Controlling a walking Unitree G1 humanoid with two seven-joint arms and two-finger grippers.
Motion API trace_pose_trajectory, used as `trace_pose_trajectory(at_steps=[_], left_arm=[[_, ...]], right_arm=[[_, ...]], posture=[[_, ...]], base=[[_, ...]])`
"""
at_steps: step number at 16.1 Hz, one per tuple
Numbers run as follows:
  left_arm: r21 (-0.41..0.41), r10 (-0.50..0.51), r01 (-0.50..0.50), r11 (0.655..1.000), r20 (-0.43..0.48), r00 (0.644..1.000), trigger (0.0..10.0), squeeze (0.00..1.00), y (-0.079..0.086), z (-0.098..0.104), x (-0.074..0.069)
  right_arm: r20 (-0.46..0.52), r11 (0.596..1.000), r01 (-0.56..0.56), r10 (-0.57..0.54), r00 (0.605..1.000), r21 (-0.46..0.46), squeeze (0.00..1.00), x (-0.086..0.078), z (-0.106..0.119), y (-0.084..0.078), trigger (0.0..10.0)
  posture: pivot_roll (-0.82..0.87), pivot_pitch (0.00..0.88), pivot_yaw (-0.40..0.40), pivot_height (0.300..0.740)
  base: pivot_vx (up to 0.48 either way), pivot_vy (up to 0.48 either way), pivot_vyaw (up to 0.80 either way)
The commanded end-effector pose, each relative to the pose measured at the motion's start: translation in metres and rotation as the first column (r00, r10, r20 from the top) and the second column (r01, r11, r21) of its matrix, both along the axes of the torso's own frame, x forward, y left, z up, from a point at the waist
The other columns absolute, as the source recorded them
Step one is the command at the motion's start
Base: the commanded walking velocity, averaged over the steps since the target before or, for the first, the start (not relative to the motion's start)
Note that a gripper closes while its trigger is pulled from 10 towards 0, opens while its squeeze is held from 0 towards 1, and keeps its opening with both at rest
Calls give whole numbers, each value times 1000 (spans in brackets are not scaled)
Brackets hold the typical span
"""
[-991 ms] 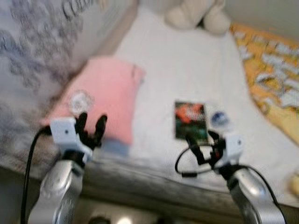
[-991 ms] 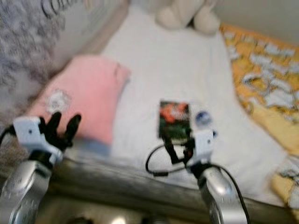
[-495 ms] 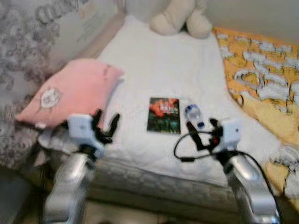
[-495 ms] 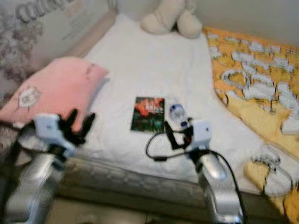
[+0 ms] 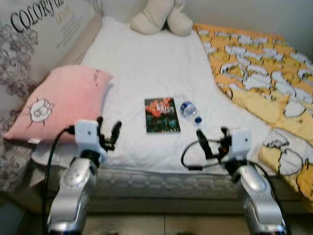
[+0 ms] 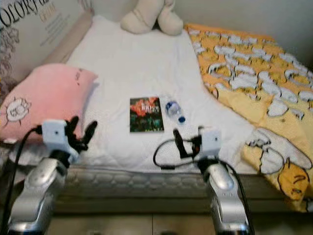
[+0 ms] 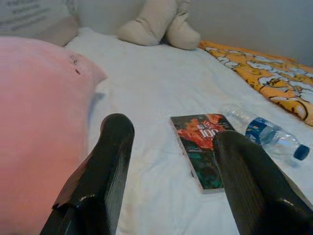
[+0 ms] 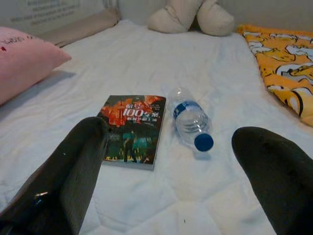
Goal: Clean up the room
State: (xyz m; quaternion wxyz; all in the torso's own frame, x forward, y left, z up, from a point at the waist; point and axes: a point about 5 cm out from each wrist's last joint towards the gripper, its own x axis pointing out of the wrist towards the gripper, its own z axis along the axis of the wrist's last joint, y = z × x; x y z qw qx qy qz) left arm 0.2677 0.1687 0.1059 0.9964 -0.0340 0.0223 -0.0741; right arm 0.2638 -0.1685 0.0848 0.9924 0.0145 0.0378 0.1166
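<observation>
A bed (image 5: 146,54) with a white quilted cover is faced, and both arms are held out over its near edge, so the step in hand is judged to be the approach to the loose things on it, with nothing yet gripped. Beyond the right gripper (image 5: 214,142) and off to its right, a yellow patterned blanket (image 5: 259,78) is spread along that side of the bed; a pink pillow (image 5: 58,103) lies just beyond and to the left of the left gripper (image 5: 108,134), and a cream plush toy (image 6: 146,17) sits far ahead at the head of the bed. A dark book (image 8: 132,128) lies flat a little ahead of the right gripper and toward its left finger, and a clear water bottle (image 8: 191,122) with a blue cap rests just beside the book, almost straight ahead between the two spread fingers. Both grippers are seen with fingers parted and empty. The next move is judged to call for the right gripper to be carried forward and lowered over the bottle, the fingers being kept spread until its sides lie between them.
</observation>
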Motion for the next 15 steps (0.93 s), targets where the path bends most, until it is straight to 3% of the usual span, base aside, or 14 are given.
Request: trace_pose_trajectory(at_steps=[1,7,10,11,12,13,15], left_arm=[[2,-8,8,1000,-5,1000,10000,0,-7,-3,2],[-34,-26,26,999,-14,1000,10000,0,-15,-6,5],[-11,-6,6,1000,2,1000,10000,0,-13,-6,8],[100,1,-1,995,-8,1000,10000,882,-16,-8,11],[85,-15,14,996,6,1000,10000,1000,-19,-6,11],[29,-9,10,1000,-26,1000,10000,1000,-19,-9,12],[7,3,-3,1000,-49,999,10000,1000,-15,-13,12]], right_arm=[[-1,999,25,-25,1000,-27,216,1,-2,-7,10000],[8,999,35,-35,999,-28,212,2,-5,-6,10000],[13,999,34,-33,999,-30,212,2,-4,-5,10000],[15,999,32,-31,999,-29,212,1,-4,-6,10000],[15,999,32,-31,999,-29,212,1,-4,-6,10000],[15,999,30,-30,999,-29,208,0,-4,-6,10000],[16,999,28,-28,999,-31,212,-1,-4,-6,10000]], posture=[[-62,21,-61,740],[-69,21,-51,740],[-74,23,-51,740],[-74,25,-52,740],[-74,26,-52,740],[-76,29,-52,740],[-78,32,-51,740]], base=[[0,0,0],[0,0,0],[0,-390,0],[0,0,0],[0,0,0],[0,0,0],[0,0,0]])
